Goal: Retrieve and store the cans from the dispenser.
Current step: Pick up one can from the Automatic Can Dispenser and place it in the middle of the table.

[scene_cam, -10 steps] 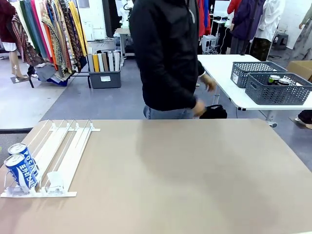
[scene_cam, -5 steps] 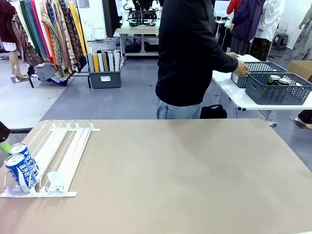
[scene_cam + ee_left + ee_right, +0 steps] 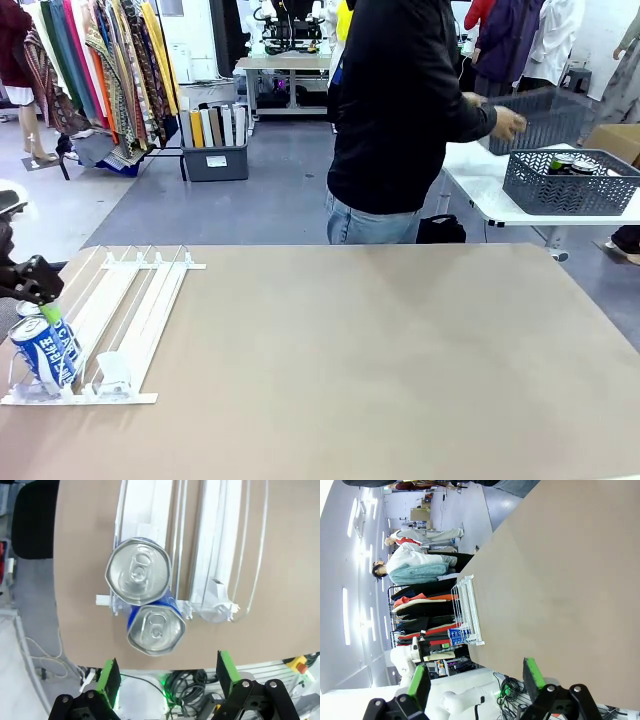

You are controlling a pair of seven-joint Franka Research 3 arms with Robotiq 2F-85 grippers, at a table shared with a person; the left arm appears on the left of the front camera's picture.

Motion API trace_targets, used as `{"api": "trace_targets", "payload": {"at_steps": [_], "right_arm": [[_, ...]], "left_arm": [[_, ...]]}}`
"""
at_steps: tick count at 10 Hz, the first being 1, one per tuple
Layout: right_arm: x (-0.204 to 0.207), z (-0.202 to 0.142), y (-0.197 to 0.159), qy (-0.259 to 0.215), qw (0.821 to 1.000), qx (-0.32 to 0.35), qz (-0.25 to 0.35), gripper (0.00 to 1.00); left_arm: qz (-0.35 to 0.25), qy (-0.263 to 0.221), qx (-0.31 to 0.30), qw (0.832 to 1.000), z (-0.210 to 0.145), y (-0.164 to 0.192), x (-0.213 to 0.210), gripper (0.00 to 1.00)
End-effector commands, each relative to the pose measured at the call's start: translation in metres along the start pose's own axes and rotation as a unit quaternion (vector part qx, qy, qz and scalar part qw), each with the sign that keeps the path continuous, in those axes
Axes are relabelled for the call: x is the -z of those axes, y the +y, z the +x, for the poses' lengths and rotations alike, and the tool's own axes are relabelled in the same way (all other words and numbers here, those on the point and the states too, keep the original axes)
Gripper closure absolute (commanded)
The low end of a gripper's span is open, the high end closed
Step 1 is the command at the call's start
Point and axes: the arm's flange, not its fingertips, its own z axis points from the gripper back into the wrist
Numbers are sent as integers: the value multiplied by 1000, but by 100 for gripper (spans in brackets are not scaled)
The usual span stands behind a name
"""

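Two blue-and-white cans (image 3: 45, 350) lie in the leftmost lane of the white dispenser (image 3: 140, 310) at the table's left, against its clear front stops. The left wrist view looks down on their silver tops, one can (image 3: 138, 571) beyond the other can (image 3: 156, 630), on the dispenser (image 3: 212, 555). My left gripper (image 3: 35, 300) hovers just above them, open, its green pads (image 3: 108, 676) wide apart and holding nothing. My right gripper (image 3: 476, 680) is open too, off the table's edge, with the dispenser (image 3: 467, 607) far off.
A person in a black top stands beyond the far edge, turned to a white side table (image 3: 480, 175) and lifting a grey mesh basket (image 3: 540, 115). A second grey basket (image 3: 570, 185) with cans stays on that table. The brown tabletop (image 3: 380, 350) lies bare right of the dispenser.
My left gripper has come in from the left and moved over the two cans. The person stepped right and picked a grey basket up off the side table.
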Motion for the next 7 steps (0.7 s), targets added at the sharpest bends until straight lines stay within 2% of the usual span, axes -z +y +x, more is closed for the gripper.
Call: {"api": "trace_targets", "payload": {"at_steps": [1, 7], "right_arm": [[-2, 0, 2, 2, 1000, -7, 2, 0], [-2, 0, 2, 2, 1000, -7, 2, 0]], "left_arm": [[35, -6, -12, 999, -21, 4, 27, 0], [27, 21, 5, 999, -12, 1, 61, 0]]}}
